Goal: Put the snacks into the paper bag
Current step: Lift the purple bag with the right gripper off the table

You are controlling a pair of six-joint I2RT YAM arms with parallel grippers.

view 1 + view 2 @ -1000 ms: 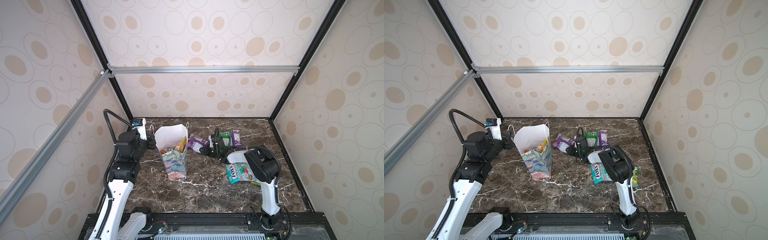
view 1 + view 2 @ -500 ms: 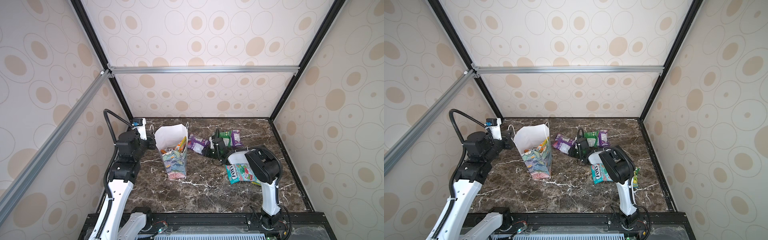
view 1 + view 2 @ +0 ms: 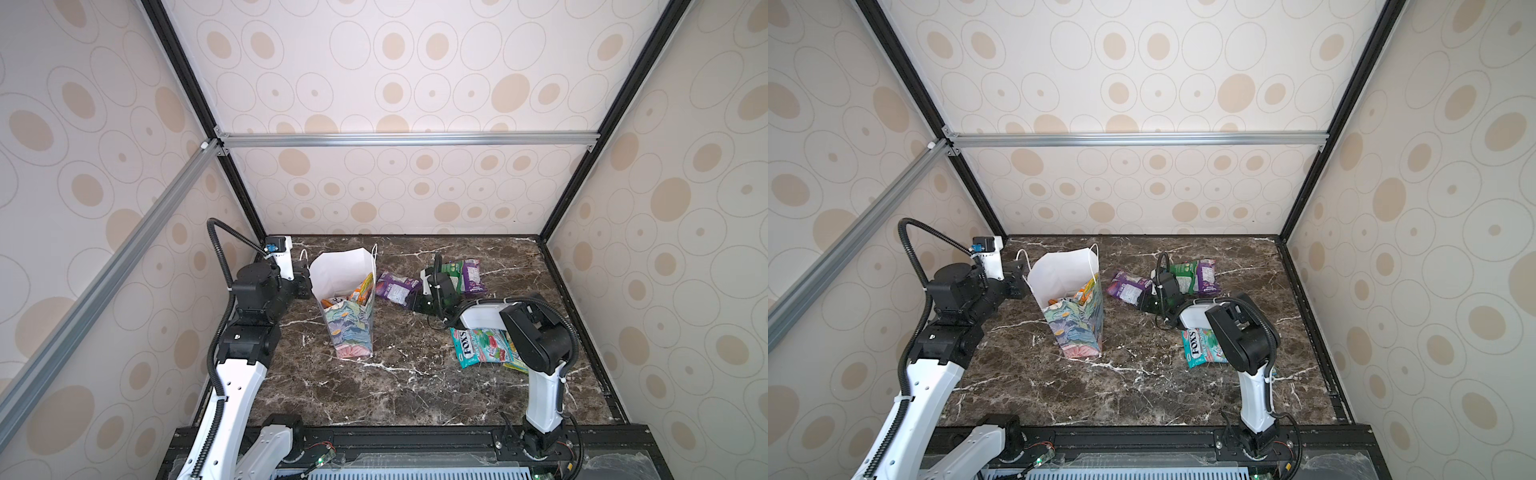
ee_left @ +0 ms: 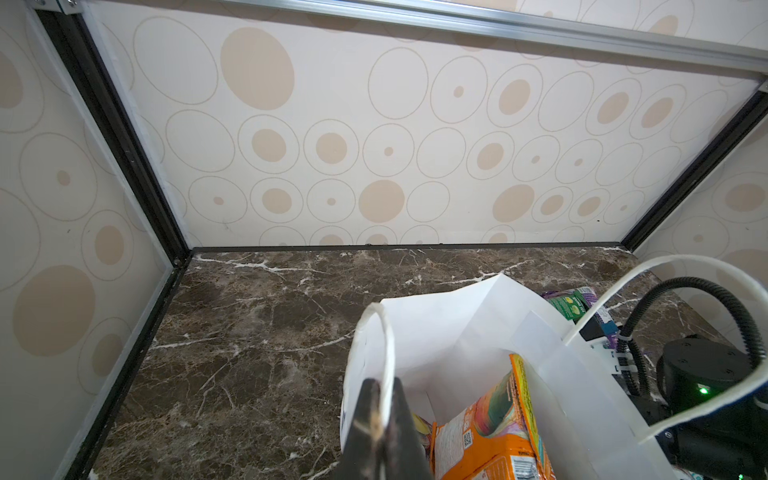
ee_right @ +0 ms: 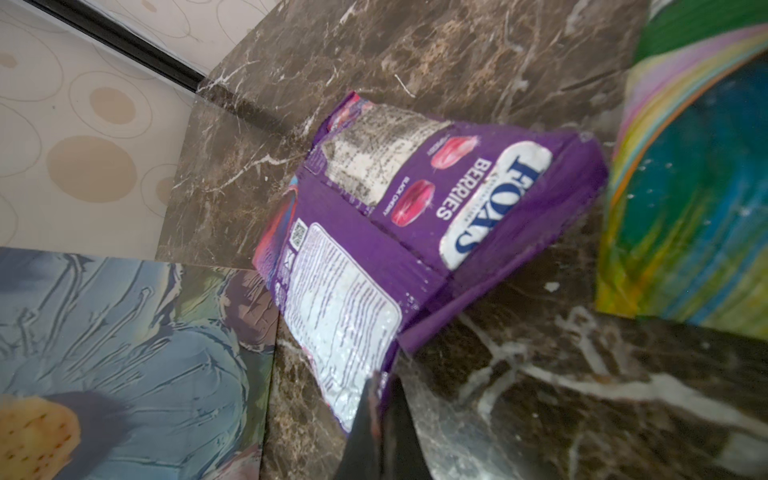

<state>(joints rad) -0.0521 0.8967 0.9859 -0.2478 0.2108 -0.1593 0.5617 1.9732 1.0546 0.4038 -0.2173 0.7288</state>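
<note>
The paper bag (image 3: 336, 270) stands upright at the left middle, white inside with a floral outside (image 5: 124, 353). My left gripper (image 4: 381, 384) is shut on its white cord handle (image 4: 388, 345) at the left rim; in both top views it sits beside the bag (image 3: 1059, 270). An orange packet (image 4: 486, 428) sticks up inside. A purple FOX'S packet (image 5: 415, 216) lies just right of the bag (image 3: 395, 286). My right gripper (image 5: 384, 380) is shut on its near edge, low over the table (image 3: 411, 303).
A green and a purple packet (image 3: 465, 274) lie behind the right wrist. A teal FOX'S packet (image 3: 478, 347) and a yellow-green one (image 3: 513, 363) lie by the right arm's elbow. Enclosure walls ring the marble table (image 3: 415, 395).
The right gripper's jaws have closed on the purple packet's edge. The left gripper, the bag and the left arm have stayed where they were.
</note>
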